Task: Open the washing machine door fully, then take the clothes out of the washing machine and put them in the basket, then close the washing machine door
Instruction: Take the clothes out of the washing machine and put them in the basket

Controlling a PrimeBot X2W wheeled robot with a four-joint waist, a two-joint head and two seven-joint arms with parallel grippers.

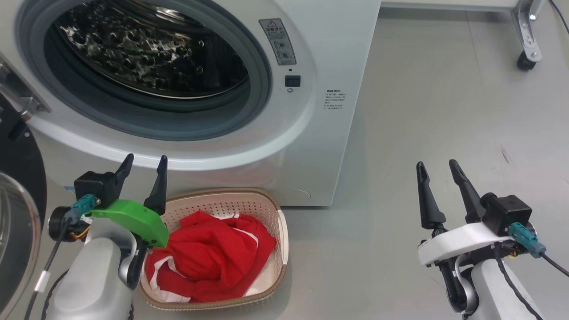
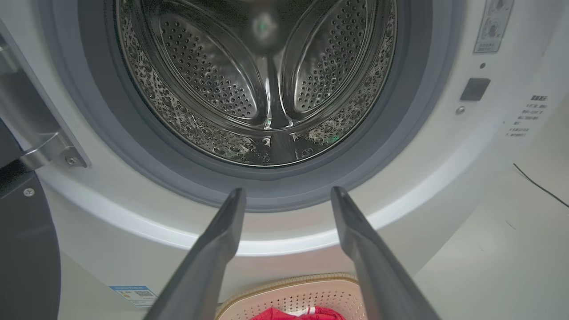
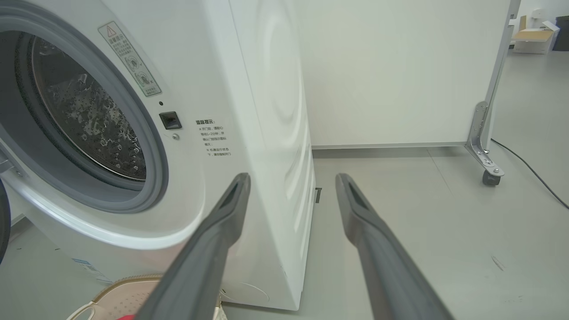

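**A:** Where do the clothes stand?

**B:** The clothes (image 1: 209,258) lie heaped in the basket (image 1: 282,240), lower middle of the head view. The basket is on the floor (image 1: 400,111), just in front of the washing machine (image 1: 329,146). The drum (image 2: 266,89), seen straight on in the left wrist view, looks bare: perforated steel, no red (its top is cut off by the frame, so I can't vouch for that part).

**A:** And the hands?

**B:** Both are spread wide and empty. The left gripper (image 1: 146,157) hangs at the lower left of the head view, in front of the basket's left side, fingers pointing up toward the grey gasket (image 1: 262,102). The right gripper (image 1: 435,162) is at the lower right over the floor, well apart from machine and basket.

**A:** So which step is this?

**B:** I'd judge the unloading done and the closing not yet begun. The washing machine door (image 1: 24,164) is swung open at the left edge of the frame, showing its black rim and some glass. Its hinge (image 2: 49,151) is at the middle left of the left wrist view.

**A:** What does the next move need?

**B:** Probably the left arm, being nearer. It would have to get behind the door, push it round the hinge, and press until it catches at the latch slot (image 1: 292,81), upper middle. The fingers should keep clear of the gasket, and the sweep should pass above the basket.
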